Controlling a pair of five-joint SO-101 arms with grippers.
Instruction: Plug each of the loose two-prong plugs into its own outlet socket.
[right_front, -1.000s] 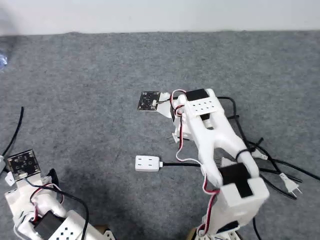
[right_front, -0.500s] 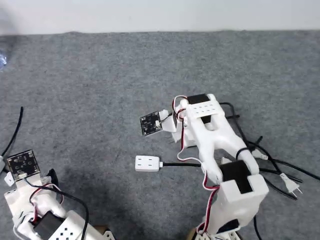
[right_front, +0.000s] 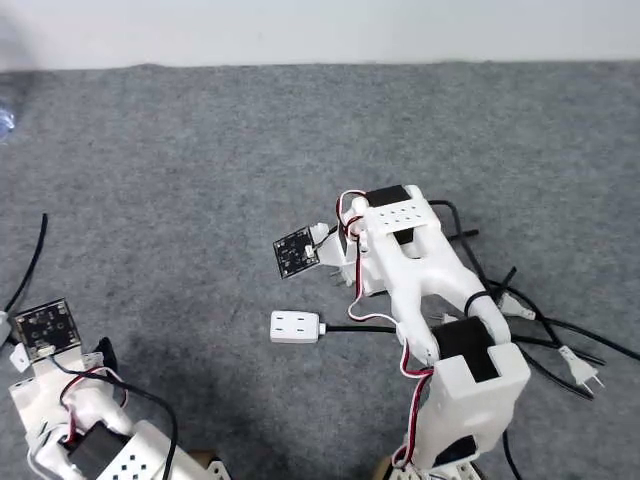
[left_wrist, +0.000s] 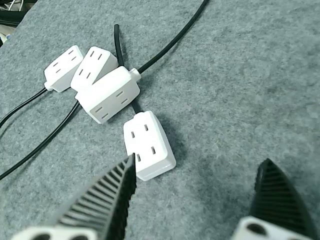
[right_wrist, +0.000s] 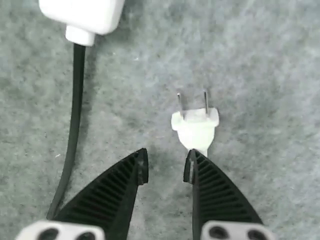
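Entry, pickup step: right gripper (right_wrist: 166, 160), fingers narrowly parted and grasping nothing, is hovering just behind two-prong plug (right_wrist: 195, 125) lying on worktop (right_front: 200, 180). Judged next: centring, clenching, then carrying toward outlet socket (right_front: 295, 326) at seven o'clock. Left gripper (left_wrist: 199, 162) is gaping wide.

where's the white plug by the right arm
Right wrist view: the white plug lies on the mat just ahead of the right tool, prongs away from it, a white outlet socket farther on.

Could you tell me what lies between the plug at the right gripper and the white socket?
Only bare carpet separates plug and socket, in the right wrist view.
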